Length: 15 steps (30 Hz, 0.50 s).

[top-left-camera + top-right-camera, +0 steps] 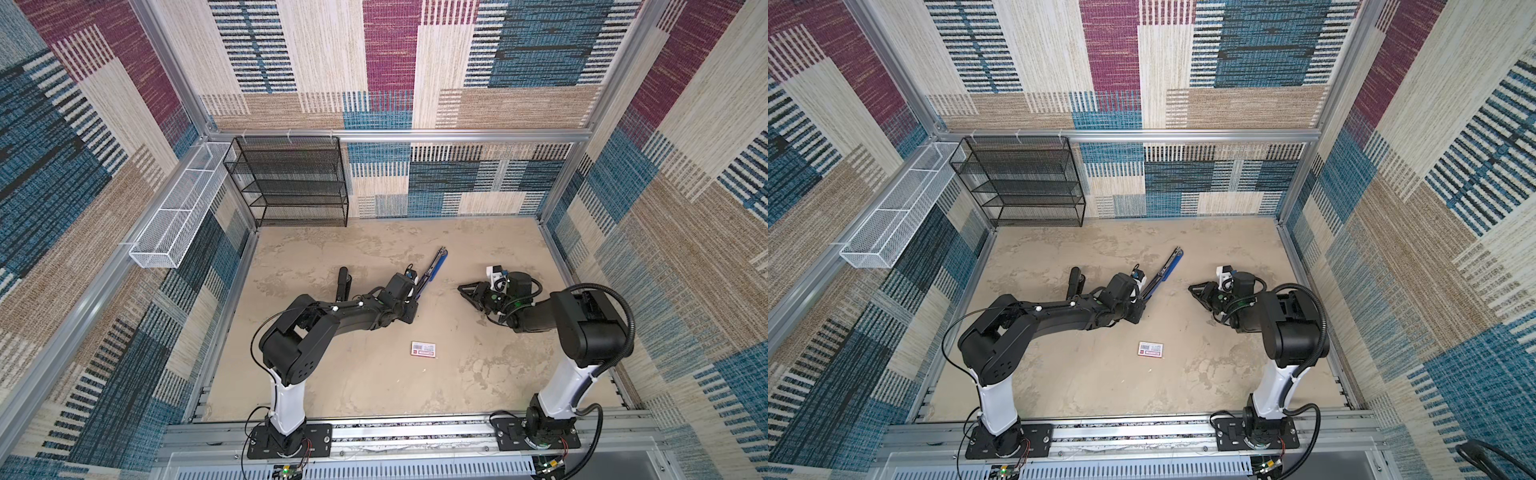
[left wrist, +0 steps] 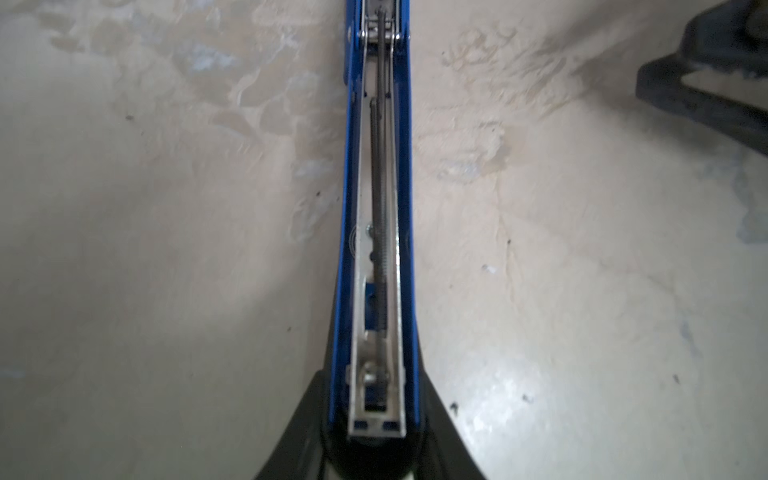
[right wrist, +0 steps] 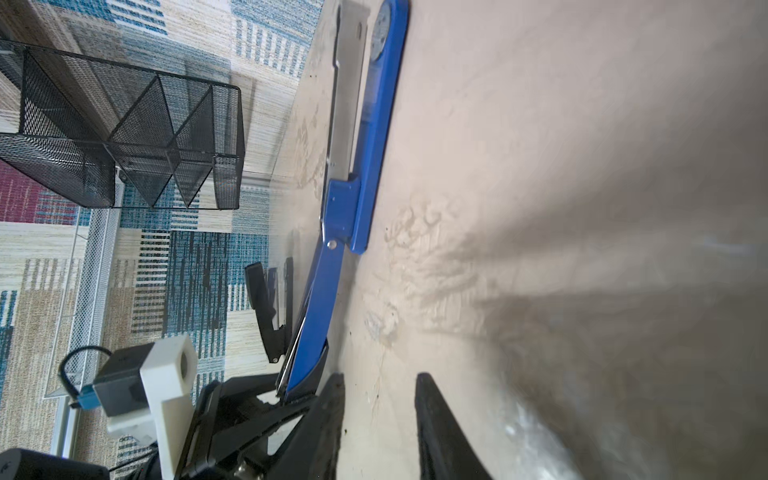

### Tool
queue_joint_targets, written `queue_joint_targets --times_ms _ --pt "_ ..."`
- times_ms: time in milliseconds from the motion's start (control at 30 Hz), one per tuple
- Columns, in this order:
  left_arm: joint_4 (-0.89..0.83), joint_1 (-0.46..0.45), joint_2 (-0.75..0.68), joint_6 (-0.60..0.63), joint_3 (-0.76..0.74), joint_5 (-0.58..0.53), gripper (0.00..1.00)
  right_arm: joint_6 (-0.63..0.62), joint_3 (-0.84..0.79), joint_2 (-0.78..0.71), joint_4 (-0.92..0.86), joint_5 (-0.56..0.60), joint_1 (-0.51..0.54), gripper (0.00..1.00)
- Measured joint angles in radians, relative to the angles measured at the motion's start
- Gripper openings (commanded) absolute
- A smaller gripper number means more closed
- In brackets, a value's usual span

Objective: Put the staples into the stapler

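The blue stapler [image 1: 432, 268] [image 1: 1165, 268] lies opened out in the middle of the table. Its base and metal magazine [image 3: 349, 83] rest flat on the table. Its hinged top arm [image 3: 320, 299] slopes down into my left gripper [image 1: 415, 297] [image 2: 376, 432], which is shut on that arm's end. The left wrist view looks along the arm's metal channel and spring [image 2: 380, 208]. The staples' white-and-red barcoded box [image 1: 423, 349] [image 1: 1150, 349] lies flat nearer the front. My right gripper [image 1: 461, 288] [image 3: 379, 382] is open just above the table, right of the stapler, with nothing between its fingers.
A black stapler [image 1: 343, 282] [image 1: 1075, 282] stands behind my left forearm. A black mesh shelf [image 1: 286, 183] stands at the back left against the wall. A white mesh basket [image 1: 174, 216] hangs on the left wall. Patterned walls close in the table.
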Motion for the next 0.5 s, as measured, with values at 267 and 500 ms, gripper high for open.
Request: queue_joint_targets --times_ms 267,500 --pt "-0.022 -0.016 0.042 0.0 0.048 0.052 0.42 -0.05 -0.019 -0.085 -0.08 0.036 -0.023 0.35" --pt "-0.034 -0.018 -0.093 -0.013 -0.07 0.055 0.51 -0.066 -0.013 -0.119 -0.117 0.043 -0.022 0.43"
